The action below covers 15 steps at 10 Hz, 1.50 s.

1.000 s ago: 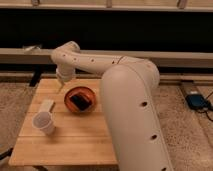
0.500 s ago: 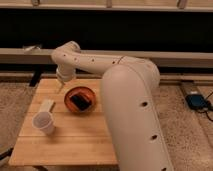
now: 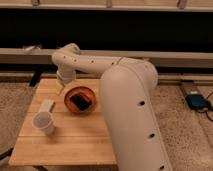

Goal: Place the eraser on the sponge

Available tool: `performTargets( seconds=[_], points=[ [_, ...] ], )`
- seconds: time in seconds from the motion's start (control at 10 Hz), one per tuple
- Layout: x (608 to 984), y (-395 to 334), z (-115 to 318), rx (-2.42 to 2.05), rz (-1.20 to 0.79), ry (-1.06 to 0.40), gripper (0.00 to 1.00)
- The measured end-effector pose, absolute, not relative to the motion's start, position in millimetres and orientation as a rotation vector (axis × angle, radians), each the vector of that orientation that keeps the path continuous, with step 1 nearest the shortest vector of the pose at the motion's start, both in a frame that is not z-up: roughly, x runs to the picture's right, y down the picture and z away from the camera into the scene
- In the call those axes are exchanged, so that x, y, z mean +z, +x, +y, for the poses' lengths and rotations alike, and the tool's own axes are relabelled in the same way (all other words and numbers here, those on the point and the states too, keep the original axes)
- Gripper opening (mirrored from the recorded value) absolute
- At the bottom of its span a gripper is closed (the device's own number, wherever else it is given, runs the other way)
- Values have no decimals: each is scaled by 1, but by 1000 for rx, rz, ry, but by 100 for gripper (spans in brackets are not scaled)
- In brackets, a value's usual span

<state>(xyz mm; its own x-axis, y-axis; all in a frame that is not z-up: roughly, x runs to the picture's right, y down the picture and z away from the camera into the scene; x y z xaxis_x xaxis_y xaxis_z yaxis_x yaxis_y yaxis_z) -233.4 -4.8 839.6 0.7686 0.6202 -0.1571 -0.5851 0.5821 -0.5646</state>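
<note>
The gripper (image 3: 61, 90) hangs at the upper-left rim of the orange bowl (image 3: 67, 102); whether it is open or closed cannot be told. The eraser (image 3: 80, 101) lies inside the bowl, down and to the right of the gripper. The sponge (image 3: 46, 106) lies on the surface (image 3: 75, 145), left of the bowl.

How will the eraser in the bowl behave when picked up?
The eraser looks flat, blocky: probably stiff, unlikely to roll. In the curved bowl it may slide. The gripper hangs by the bowl's rim.
</note>
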Motion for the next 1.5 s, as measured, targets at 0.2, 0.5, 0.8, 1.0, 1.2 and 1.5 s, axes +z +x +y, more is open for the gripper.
performTargets(
  seconds=[0.2,0.5,0.8,1.0,1.2,1.5],
  points=[
    [843,-235,8,694,-50,-658,80],
    [846,-229,19,695,-34,-673,80],
    [851,-219,29,703,-17,-691,80],
    [856,-214,36,710,-9,-703,80],
    [860,-212,40,713,-5,-713,80],
    [866,-207,45,719,6,-724,80]
  ],
)
